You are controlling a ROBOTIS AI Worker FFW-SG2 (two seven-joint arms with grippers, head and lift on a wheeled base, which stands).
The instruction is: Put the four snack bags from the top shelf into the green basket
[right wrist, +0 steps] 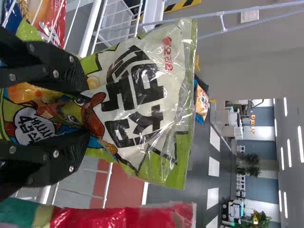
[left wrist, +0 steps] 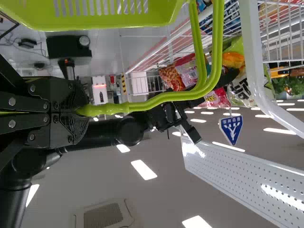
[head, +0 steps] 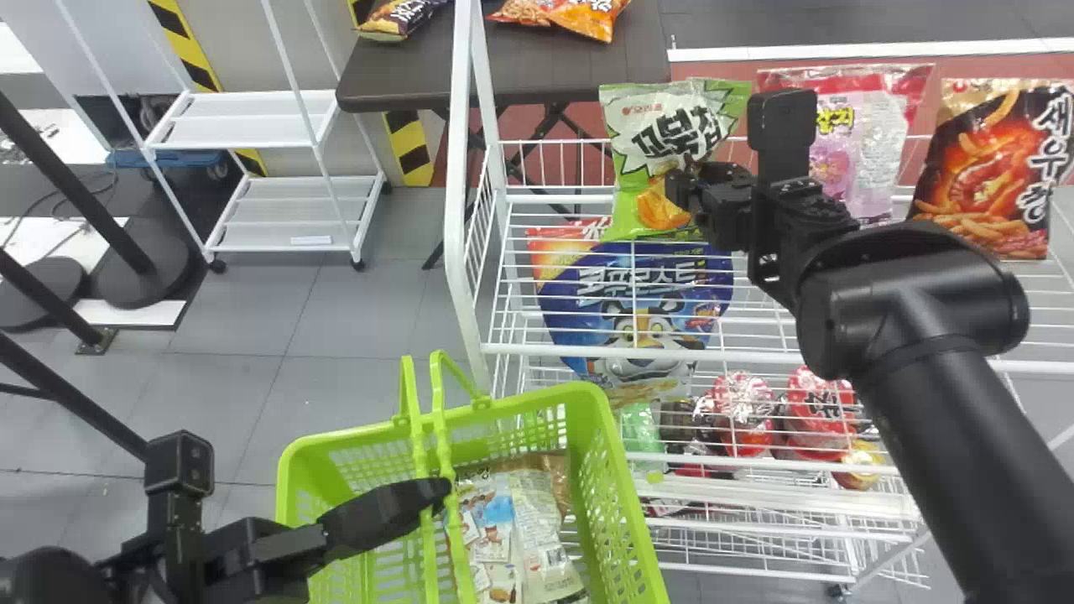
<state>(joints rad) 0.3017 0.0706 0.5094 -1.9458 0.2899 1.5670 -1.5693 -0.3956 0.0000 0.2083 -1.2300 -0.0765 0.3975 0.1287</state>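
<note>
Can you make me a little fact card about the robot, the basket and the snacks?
Left gripper: shut on the handles of the green basket
Right gripper: right at the green-and-white bag
Also on top shelf: pink bag; black bag with orange snacks pictured
Below top shelf: blue tiger bag
Inside basket: snack packaging
Behind shelf: dark table with snack bags

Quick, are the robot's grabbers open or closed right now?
Left gripper: closed, holding the basket handle.
Right gripper: open, right at the green snack bag.
</note>
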